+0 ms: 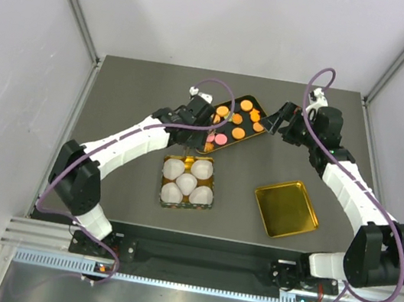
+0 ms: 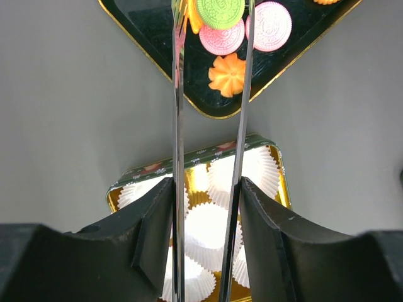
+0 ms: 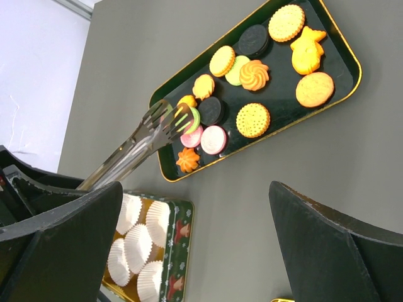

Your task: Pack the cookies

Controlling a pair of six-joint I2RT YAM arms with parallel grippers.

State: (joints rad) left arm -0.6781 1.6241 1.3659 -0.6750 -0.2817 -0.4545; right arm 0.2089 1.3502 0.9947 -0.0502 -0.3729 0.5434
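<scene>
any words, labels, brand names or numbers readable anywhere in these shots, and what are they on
No text can be read in any view.
green cookie: embossed pattern, possibly lettering, too blurred to read.
pink cookie: embossed pattern, also unreadable.
tin: red and green print on the rim, no legible words.
tongs: no marking visible.

Bright, even overhead light; soft shadows; sheen on gold tray (image 1: 286,208); wrist-view foregrounds slightly soft.

Lab robot cell. Plain white panel walls (image 1: 240,18) box in a grey worktop (image 1: 134,93). Left arm (image 1: 130,141) and right arm (image 1: 345,183) are bolted to an aluminium rail (image 1: 188,280) at the near edge.
</scene>
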